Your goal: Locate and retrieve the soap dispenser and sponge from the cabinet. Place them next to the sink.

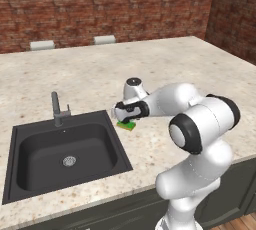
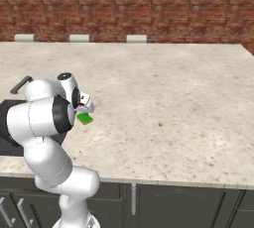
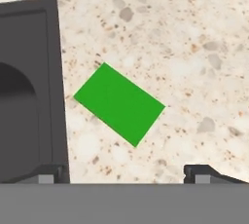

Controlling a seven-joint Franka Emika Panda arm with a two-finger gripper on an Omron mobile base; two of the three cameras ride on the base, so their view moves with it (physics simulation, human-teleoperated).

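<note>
- Green-topped sponge (image 3: 119, 104) lay flat on the speckled stone counter (image 1: 200, 69), just beside the sink (image 1: 30, 161) rim.
- Gripper (image 3: 125, 173) hovered directly above the sponge, fingers spread wide, holding nothing.
- Faucet (image 1: 58, 110) stood behind the basin.

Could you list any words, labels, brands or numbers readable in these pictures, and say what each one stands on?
None. The sponge shows a plain green top, and the sink, faucet, counter and brick wall carry no writing or signs.
</note>
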